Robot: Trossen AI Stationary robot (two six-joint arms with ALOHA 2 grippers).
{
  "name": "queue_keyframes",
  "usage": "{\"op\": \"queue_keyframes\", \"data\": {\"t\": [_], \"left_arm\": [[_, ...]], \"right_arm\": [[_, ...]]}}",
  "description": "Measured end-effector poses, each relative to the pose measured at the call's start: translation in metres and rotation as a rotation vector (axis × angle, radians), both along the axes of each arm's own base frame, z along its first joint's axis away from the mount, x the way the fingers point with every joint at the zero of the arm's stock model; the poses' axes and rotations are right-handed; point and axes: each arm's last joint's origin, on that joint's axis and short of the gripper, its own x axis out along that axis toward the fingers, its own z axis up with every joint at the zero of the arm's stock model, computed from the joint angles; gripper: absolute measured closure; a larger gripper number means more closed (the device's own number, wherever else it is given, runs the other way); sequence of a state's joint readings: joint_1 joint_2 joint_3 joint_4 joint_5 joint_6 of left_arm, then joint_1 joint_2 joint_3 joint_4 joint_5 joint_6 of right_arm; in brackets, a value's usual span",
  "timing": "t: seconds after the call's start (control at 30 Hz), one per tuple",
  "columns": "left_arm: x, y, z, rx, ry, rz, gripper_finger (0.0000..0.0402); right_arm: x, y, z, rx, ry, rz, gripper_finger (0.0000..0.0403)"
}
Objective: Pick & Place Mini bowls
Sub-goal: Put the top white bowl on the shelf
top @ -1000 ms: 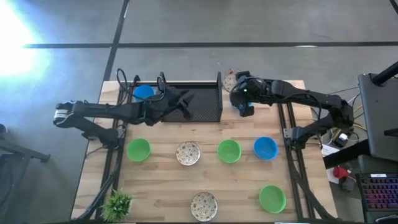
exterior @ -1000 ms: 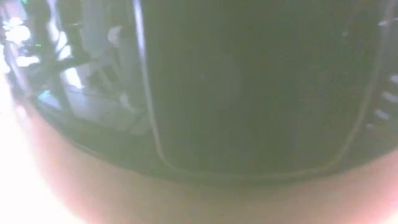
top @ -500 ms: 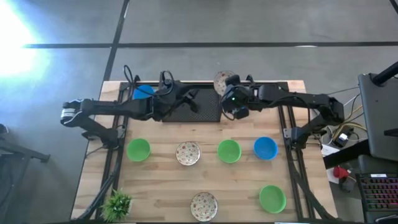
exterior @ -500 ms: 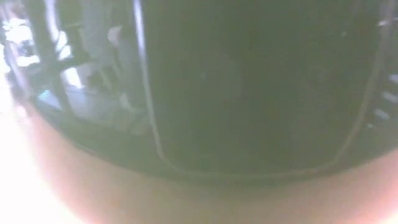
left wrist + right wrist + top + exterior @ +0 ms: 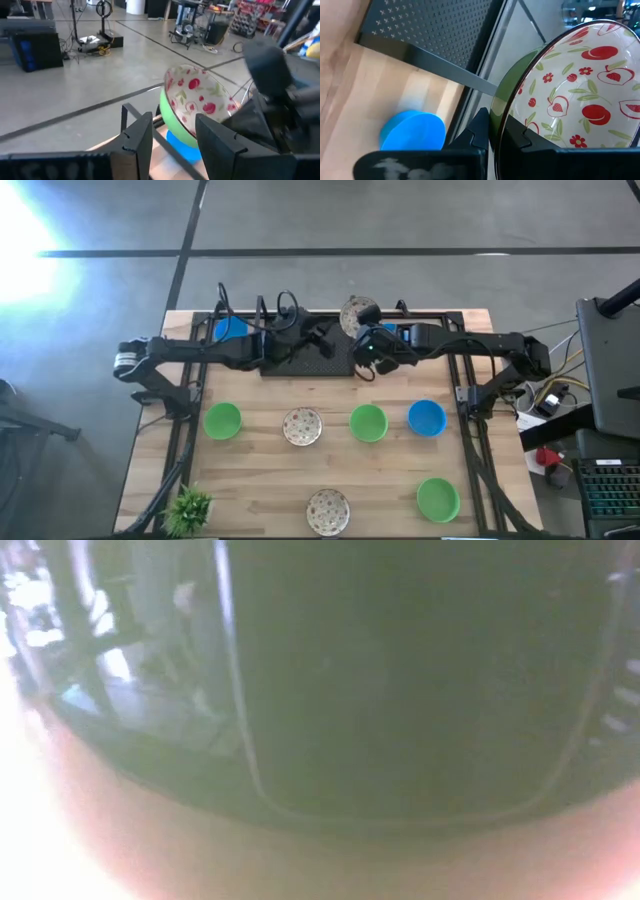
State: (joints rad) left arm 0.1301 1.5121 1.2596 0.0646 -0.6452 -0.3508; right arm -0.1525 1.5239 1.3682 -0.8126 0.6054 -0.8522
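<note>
Near edge of worktop (image 5: 270,480): green, patterned and blue mini bowls are sitting untouched, e.g. green bowl (image 5: 368,422), blue bowl (image 5: 427,418), spiky plant (image 5: 188,506) at the corner.

Farther back, right gripper (image 5: 362,345) is carrying a strawberry-print bowl (image 5: 355,313), fingers clamped together on its rim, green outside showing in wrist view (image 5: 580,95). Over the last sec it's barely moved, staying by the right end wall of the black mesh tray (image 5: 335,352). So the bowl looks abt to go over the tray – handover to the left gripper prob next.

Left gripper (image 5: 320,338), fingers apart, is advancing over the tray toward that bowl (image 5: 197,102); another blue bowl (image 5: 230,329) is lying at far left.
</note>
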Motion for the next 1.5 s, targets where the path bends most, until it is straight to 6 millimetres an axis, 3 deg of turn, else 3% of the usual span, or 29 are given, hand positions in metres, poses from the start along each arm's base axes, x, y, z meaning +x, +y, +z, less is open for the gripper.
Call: {"op": "queue_keyframes", "data": {"t": [0.43,1.03,1.5], "left_arm": [[0.005,0.017,0.017,-0.116,0.002,-0.086,0.0260],[0.024,0.029,-0.008,-0.150,0.038,-0.056,0.0260],[0.027,0.039,-0.013,-0.196,-0.005,-0.034,0.0260]], "right_arm": [[0.001,0.006,0.001,-0.004,0.000,0.030,0.0390],[0.001,0.007,0.002,-0.006,-0.001,0.038,0.0390],[0.003,0.011,0.001,-0.017,0.022,0.077,0.0390]]}}
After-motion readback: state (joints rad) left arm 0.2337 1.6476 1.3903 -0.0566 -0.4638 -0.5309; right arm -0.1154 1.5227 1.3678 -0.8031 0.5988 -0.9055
